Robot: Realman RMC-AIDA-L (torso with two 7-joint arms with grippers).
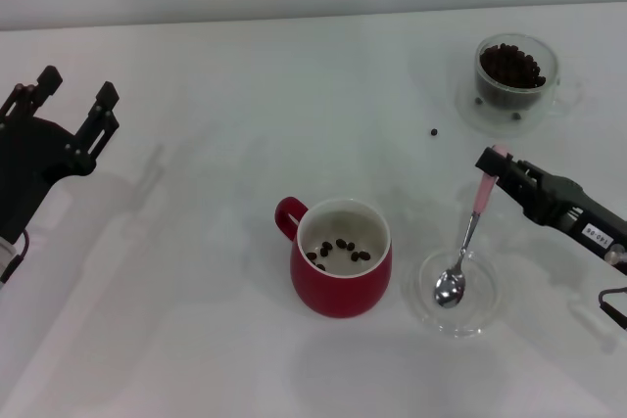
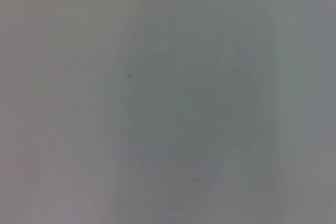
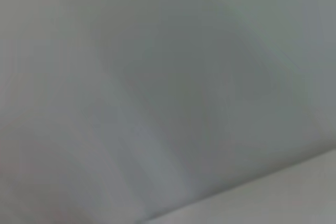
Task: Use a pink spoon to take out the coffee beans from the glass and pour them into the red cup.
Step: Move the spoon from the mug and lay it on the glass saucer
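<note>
White tabletop carries everything we see in the head view. Right tool is clamped on the tip of the spoon's pink handle, arm coming in from the right edge. Spoon hangs steeply tilted, its metal bowl down in the shallow clear dish, looks to be touching or just above the dish floor; we can't tell which. Spoon bowl looks empty.

Red cup sits just left of the dish, handle pointing far-left, a few beans scattered on its cream bottom. Glass stands on its saucer at the far right, well behind the dish, and holds a heap of beans. One stray bean lies on the tabletop between glass and cup, nearer the glass.

Left tool is parked at the far left edge, well apart from all the items, fingers spread wide, holding nothing.

Both wrist views give us only blurred grey surface, nothing usable.
</note>
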